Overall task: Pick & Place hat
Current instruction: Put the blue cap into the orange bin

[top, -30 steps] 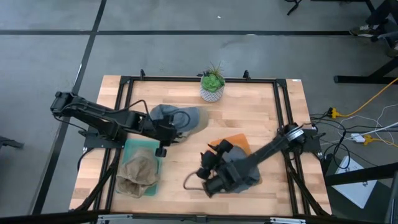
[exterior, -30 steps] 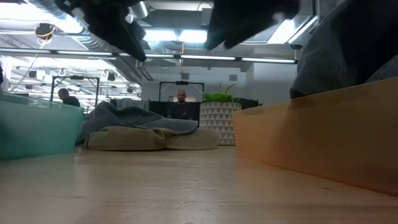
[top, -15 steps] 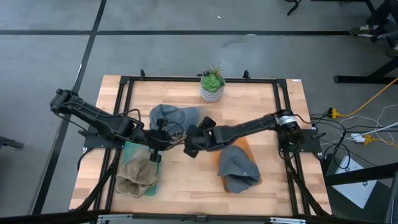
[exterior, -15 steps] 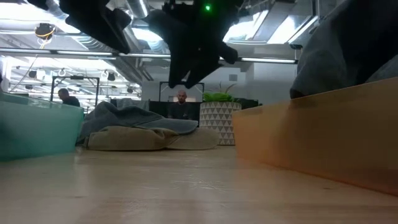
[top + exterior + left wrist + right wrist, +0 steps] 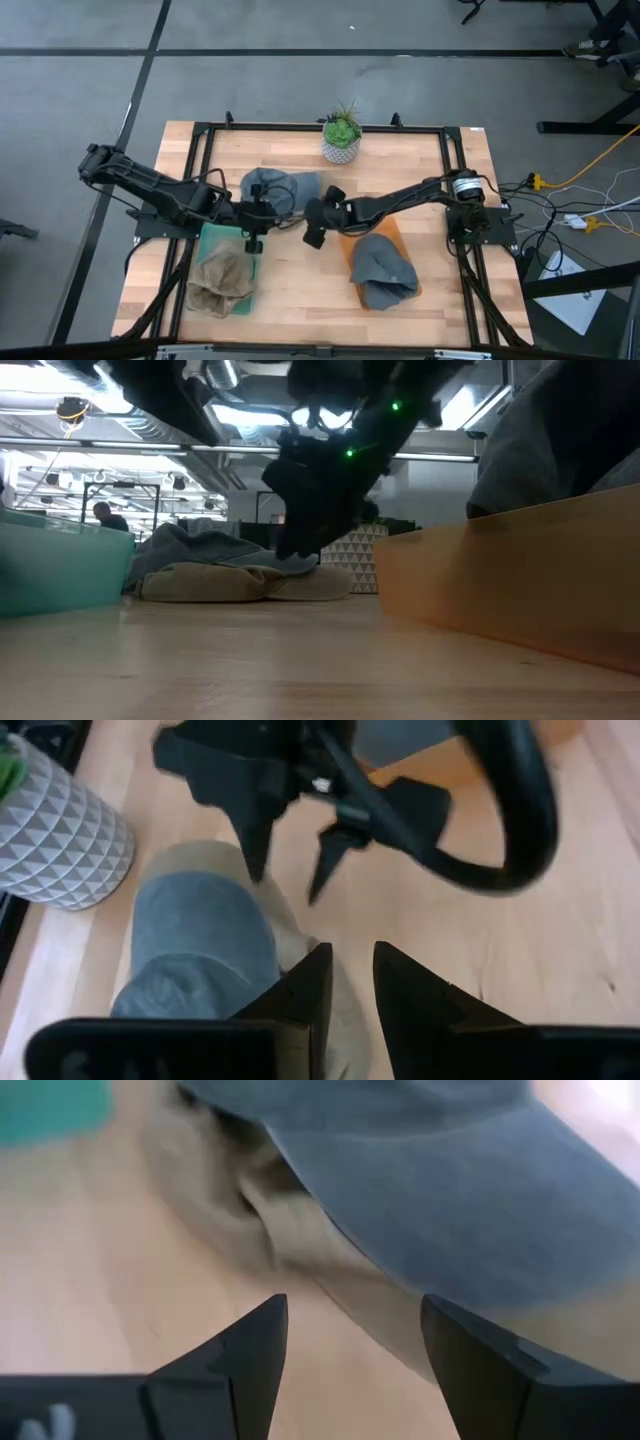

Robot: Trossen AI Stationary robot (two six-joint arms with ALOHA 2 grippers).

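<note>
A grey-blue hat with a tan brim (image 5: 285, 188) lies on the table's far middle; it also shows in the low view (image 5: 220, 565), left wrist view (image 5: 200, 950) and right wrist view (image 5: 430, 1190). My right gripper (image 5: 308, 225) is open and hangs just above the hat's right edge, fingers pointing down (image 5: 285, 880), the tan brim below its wide gap (image 5: 350, 1320). My left gripper (image 5: 255, 225) hovers over the hat's near-left side, fingers only a narrow gap apart (image 5: 352, 960), touching nothing.
A teal tray (image 5: 215, 235) at the near left holds a tan hat (image 5: 222, 280). An orange tray (image 5: 375, 225) at the near right holds a grey hat (image 5: 383, 268). A potted plant (image 5: 341, 140) stands at the far edge. Both grippers are close together over the hat.
My right gripper has swung from the near side of the orange tray toward the table's far left, arriving over the grey-blue hat's right edge and coming down toward it. The grey hat stays on the orange tray, now uncovered.
</note>
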